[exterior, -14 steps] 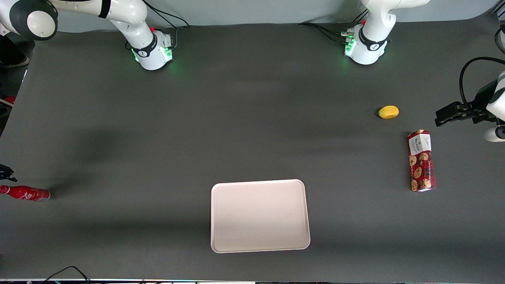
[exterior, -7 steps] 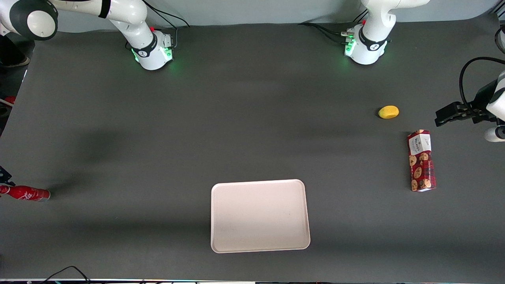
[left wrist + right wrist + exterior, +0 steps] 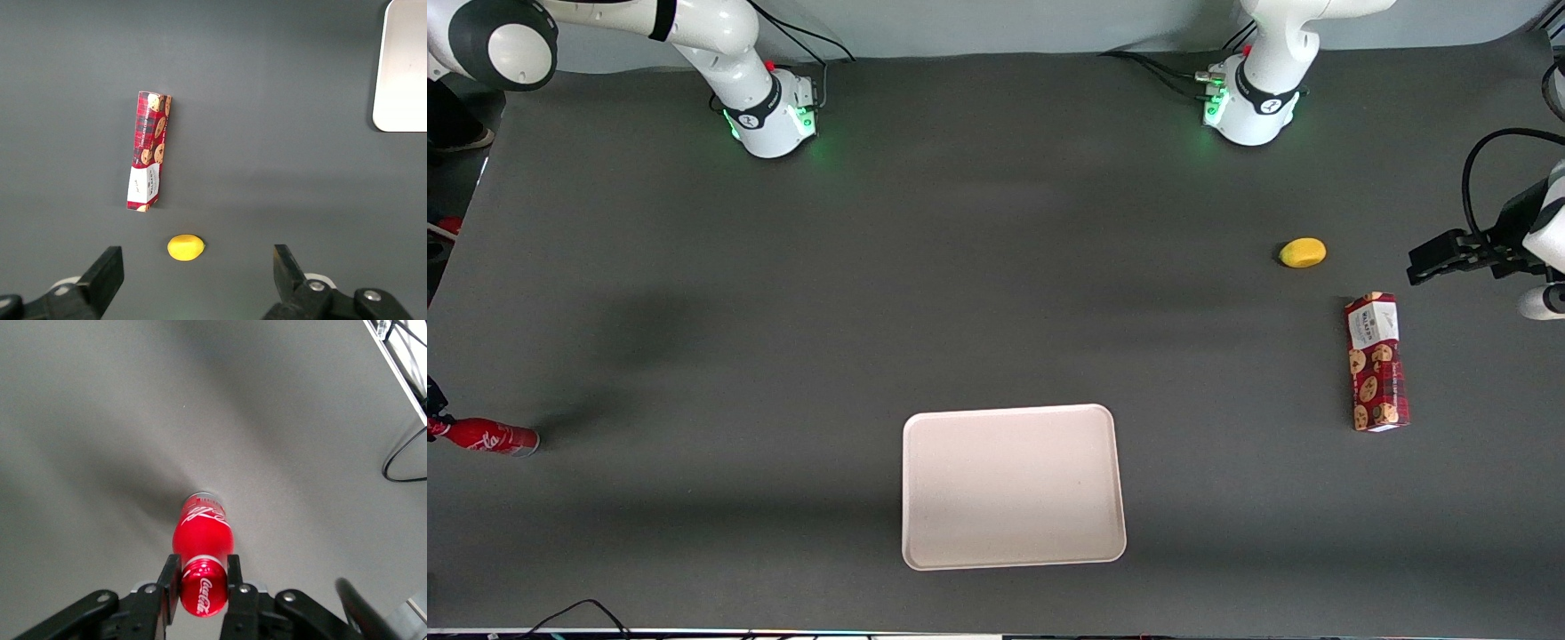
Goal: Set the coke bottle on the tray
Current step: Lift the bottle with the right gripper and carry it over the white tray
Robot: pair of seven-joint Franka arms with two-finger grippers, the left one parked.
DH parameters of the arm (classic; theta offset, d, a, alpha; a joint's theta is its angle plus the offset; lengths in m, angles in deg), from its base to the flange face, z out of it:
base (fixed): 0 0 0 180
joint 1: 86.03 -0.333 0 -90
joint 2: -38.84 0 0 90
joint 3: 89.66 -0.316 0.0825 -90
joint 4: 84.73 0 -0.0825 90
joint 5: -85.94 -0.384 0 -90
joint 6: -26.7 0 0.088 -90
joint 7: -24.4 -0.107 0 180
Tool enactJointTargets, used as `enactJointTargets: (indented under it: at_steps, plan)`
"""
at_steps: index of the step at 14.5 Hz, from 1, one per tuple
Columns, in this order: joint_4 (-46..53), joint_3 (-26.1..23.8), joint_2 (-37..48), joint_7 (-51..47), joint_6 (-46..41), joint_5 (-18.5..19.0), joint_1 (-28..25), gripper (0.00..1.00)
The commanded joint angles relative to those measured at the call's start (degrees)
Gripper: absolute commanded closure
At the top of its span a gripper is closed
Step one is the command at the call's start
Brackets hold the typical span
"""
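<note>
The coke bottle (image 3: 489, 437) lies at the working arm's end of the table, its red cap end reaching the frame's edge. Little of my gripper (image 3: 432, 411) shows there, at the cap end. In the right wrist view the gripper (image 3: 202, 581) is shut on the coke bottle (image 3: 202, 532), one finger pressed on each side of the red cap, and the silvery base points away from the wrist camera. The tray (image 3: 1014, 484) sits mid-table, nearer to the front camera, well away from the bottle, and nothing is on it. One corner of the tray (image 3: 403, 67) shows in the left wrist view.
A red cookie box (image 3: 1376, 362) and a yellow lemon-like fruit (image 3: 1303, 252) lie toward the parked arm's end; the left wrist view also shows the box (image 3: 148, 151) and the fruit (image 3: 185, 247). A cable (image 3: 403, 457) and the table's edge are close to the bottle.
The bottle has hardly shifted, and the gripper is still at the front view's edge.
</note>
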Motion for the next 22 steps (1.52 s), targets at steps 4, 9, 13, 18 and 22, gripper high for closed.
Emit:
enactJointTargets:
  at_steps: [4,9,13,18,22]
  plan:
    - [0.7,-1.7,7.0,-3.0,-8.3,-1.2,-1.8,1.00]
    - [-0.3,-1.8,17.2,-13.7,-19.0,-0.6,-8.7,1.00]
    - [-0.2,-1.9,25.4,-30.7,-30.0,-0.7,-16.9,1.00]
    - [0.5,-1.9,30.1,-64.9,-37.0,-1.0,-34.9,1.00]
    - [6.8,-1.5,25.2,-86.2,-36.4,-0.9,-46.8,1.00]
